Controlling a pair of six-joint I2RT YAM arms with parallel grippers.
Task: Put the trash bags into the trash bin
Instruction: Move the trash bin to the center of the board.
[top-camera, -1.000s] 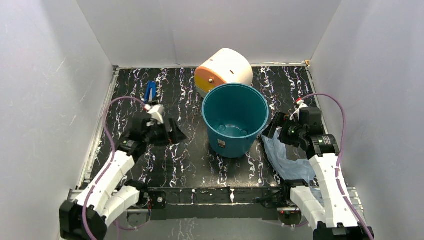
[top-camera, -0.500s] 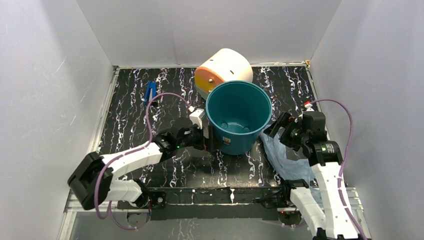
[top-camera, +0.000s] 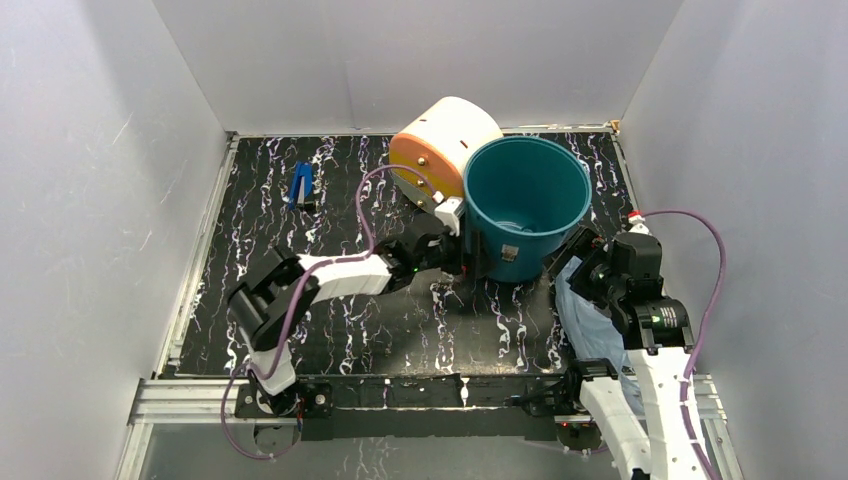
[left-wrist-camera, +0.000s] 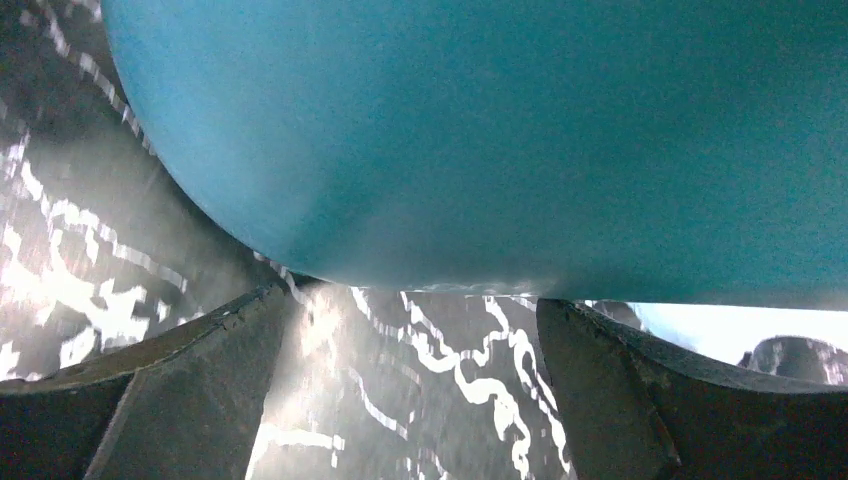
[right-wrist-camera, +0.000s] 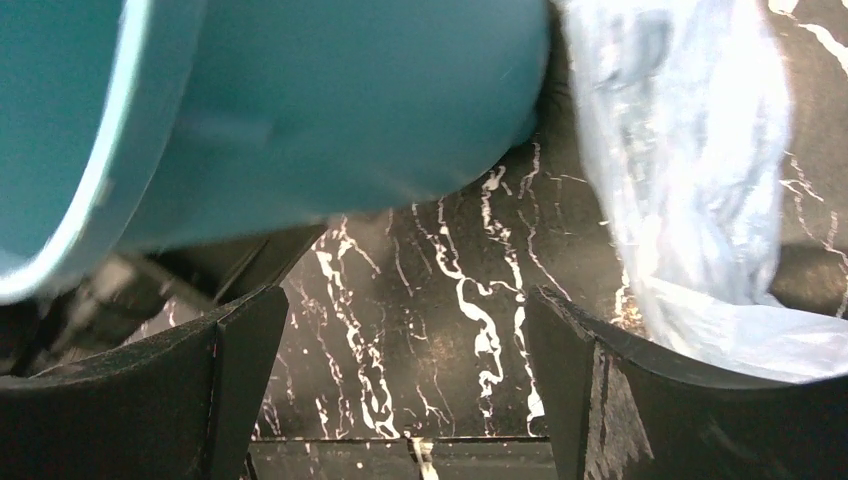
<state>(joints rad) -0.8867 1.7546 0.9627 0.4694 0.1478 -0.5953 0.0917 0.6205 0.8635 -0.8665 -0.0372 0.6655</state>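
The teal trash bin (top-camera: 525, 205) stands mouth up at the right of the mat, close beside the cream-and-orange drum (top-camera: 440, 150). My left gripper (top-camera: 457, 262) is stretched out to the bin's lower left wall, open, with the wall (left-wrist-camera: 480, 130) just ahead of its fingertips (left-wrist-camera: 415, 330). The light-blue trash bag (top-camera: 590, 322) lies crumpled on the mat to the right of the bin, partly under my right arm. My right gripper (top-camera: 578, 258) hangs open and empty (right-wrist-camera: 400, 340) between the bin (right-wrist-camera: 300, 110) and the bag (right-wrist-camera: 690, 150).
A small blue object (top-camera: 301, 185) lies at the back left of the black marbled mat (top-camera: 330, 320). White walls enclose the left, back and right. The right wall is close to the bin and the right arm.
My left arm has swept right across the mat to the bin. The bin has shifted right and back, up beside the drum. My right gripper has stayed nearly in place.
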